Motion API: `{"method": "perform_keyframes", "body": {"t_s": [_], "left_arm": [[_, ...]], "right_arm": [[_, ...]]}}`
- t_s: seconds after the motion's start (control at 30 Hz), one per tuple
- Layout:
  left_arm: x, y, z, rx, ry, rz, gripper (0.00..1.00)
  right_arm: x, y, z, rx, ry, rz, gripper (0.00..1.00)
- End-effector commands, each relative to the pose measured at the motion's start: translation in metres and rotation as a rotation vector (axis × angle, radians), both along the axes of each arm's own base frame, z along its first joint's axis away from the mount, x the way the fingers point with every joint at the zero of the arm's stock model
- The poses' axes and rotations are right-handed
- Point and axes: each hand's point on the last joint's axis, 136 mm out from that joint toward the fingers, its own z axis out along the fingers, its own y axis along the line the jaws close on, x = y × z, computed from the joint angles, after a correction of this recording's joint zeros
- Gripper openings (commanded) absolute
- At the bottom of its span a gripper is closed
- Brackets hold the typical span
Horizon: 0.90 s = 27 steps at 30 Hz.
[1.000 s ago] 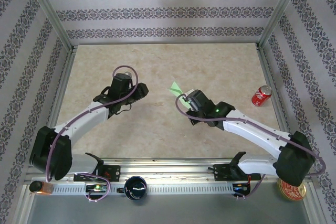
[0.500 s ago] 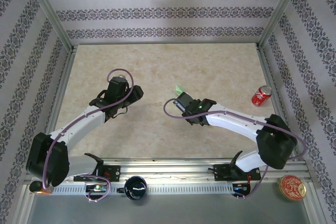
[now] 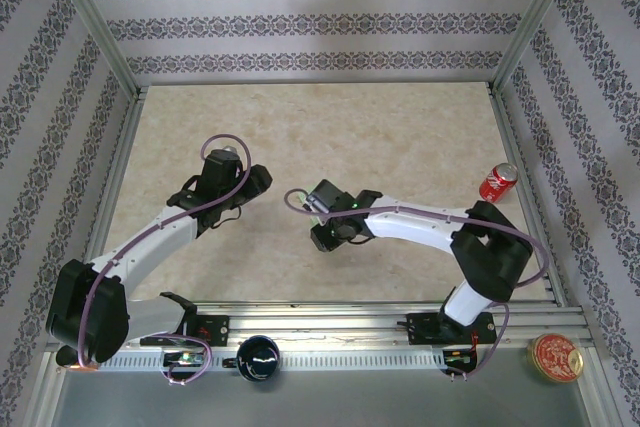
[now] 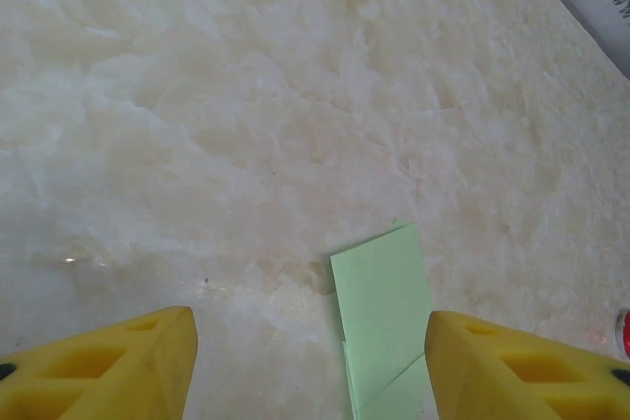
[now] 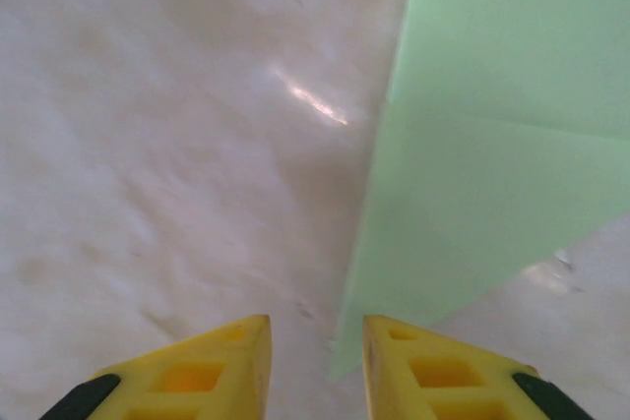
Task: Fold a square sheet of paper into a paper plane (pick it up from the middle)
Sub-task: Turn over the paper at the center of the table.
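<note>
The sheet of paper (image 4: 382, 302) lies near the tabletop's (image 3: 380, 117) middle, ahead of the left pincer (image 4: 310, 322); a can (image 3: 497, 182) stands by the right edge.

A red can (image 3: 497, 183) is seen at the right of the frame on the beige marbled table (image 3: 400, 137). A dark round cup (image 3: 258, 358) and a red round tin (image 3: 555, 358) are placed along the bottom edge.

Right tool (image 5: 315, 330) — further left, ajar

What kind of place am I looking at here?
Likely a robot test booth: a left arm and right arm bolted at the edge of a marble-look table, metal frame posts, wallpaper-patterned panels around it.
</note>
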Motion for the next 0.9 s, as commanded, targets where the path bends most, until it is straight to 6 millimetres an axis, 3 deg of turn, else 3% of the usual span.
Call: {"method": "perform_keyframes", "body": {"t_s": [0.0, 0.07, 0.13, 0.27, 0.37, 0.63, 0.87], "left_arm": [[0.009, -0.010, 0.010, -0.046, -0.029, -0.042, 0.62], [0.010, -0.017, 0.005, -0.066, -0.008, -0.067, 0.60], [0.011, -0.025, 0.001, -0.093, 0.010, -0.098, 0.55], [0.013, -0.042, -0.014, -0.170, 0.074, -0.134, 0.50], [0.015, -0.053, -0.023, -0.227, 0.111, -0.153, 0.45], [0.015, -0.081, -0.035, -0.347, 0.150, -0.226, 0.38], [0.014, -0.095, -0.048, -0.379, 0.174, -0.251, 0.30]], "right_arm": [[0.006, 0.013, 0.028, 0.273, 0.110, -0.095, 0.34], [0.015, 0.006, 0.031, 0.357, 0.158, -0.157, 0.32], [0.024, -0.003, 0.027, 0.408, 0.190, -0.221, 0.21], [0.041, 0.000, 0.021, 0.575, 0.322, -0.321, 0.06], [0.050, 0.003, 0.011, 0.613, 0.371, -0.387, 0.03], [0.047, -0.002, -0.034, 0.538, 0.447, -0.487, 0.02], [0.037, -0.028, -0.069, 0.404, 0.469, -0.716, 0.00]]}}
